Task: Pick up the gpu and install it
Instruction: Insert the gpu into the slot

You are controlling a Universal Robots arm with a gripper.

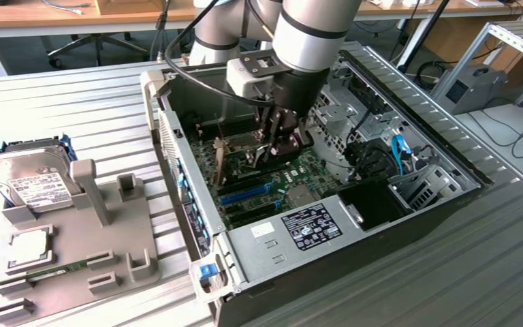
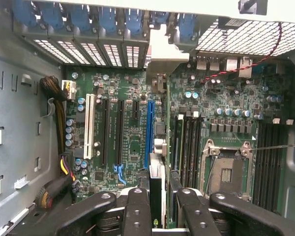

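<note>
Reaching down into the open computer case at the middle of the exterior view, the arm had its gripper low over the green motherboard. The graphics card stood on edge between the black fingers, its board running from the gripper toward the case's rear wall at the exterior view's left. The gripper was closed on the card, jaws partway in and pinching its thin edge.

In the wrist view the card showed edge-on at the lower middle of the frame, clamped between the two inner finger links. It stood beside the long blue slot on the motherboard, and its silver bracket sat up against the row of rear slot covers near the top of the frame. Whether the card was fully seated in a slot could not be told.

On the slatted table at the exterior view's left, a grey holder tray carried a hard drive with a white label, a processor chip and a narrow memory stick.
</note>
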